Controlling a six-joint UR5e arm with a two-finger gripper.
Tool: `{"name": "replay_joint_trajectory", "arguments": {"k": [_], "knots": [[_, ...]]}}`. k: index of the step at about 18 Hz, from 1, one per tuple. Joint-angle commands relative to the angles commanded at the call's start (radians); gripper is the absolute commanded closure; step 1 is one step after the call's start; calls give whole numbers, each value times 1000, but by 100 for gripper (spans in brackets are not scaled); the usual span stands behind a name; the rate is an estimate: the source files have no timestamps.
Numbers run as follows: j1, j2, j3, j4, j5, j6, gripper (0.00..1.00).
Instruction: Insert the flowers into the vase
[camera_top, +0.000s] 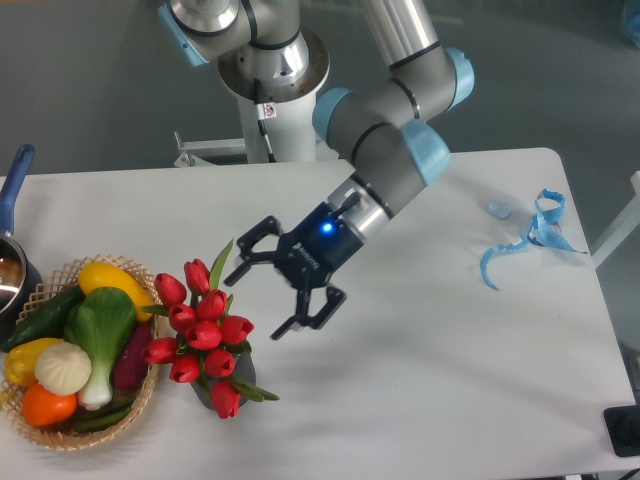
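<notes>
Glossy plastic-looking flowers (203, 335) — woven wicker basket (62, 436) (rough) — smooth matt table (420, 380).

White table (430, 390), matte top, rounded far-right corner; fills most of the view. Soft shadows on it, light even and diffuse, no hard glare.

Behind the table: grey floor (90, 90), plain, slightly mottled. A faint pale line crosses it at upper right.

White bracket (215, 150) at the far table edge, low metal frame, partly hidden.

Right edge: a white slanted bar (618, 225) just off the table side. Lower right corner: a dark block (622, 430) on the table's near-right corner, cut off by the frame; what it is cannot be told.

No walls or windows in view.
</notes>
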Motion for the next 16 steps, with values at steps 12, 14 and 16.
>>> {"name": "replay_joint_trajectory", "arguments": {"k": [12, 14, 16], "knots": [[40, 5, 81, -3, 610, -8, 0], [28, -11, 95, -5, 737, -9, 0], [25, -21, 94, -6, 851, -9, 0]]}}
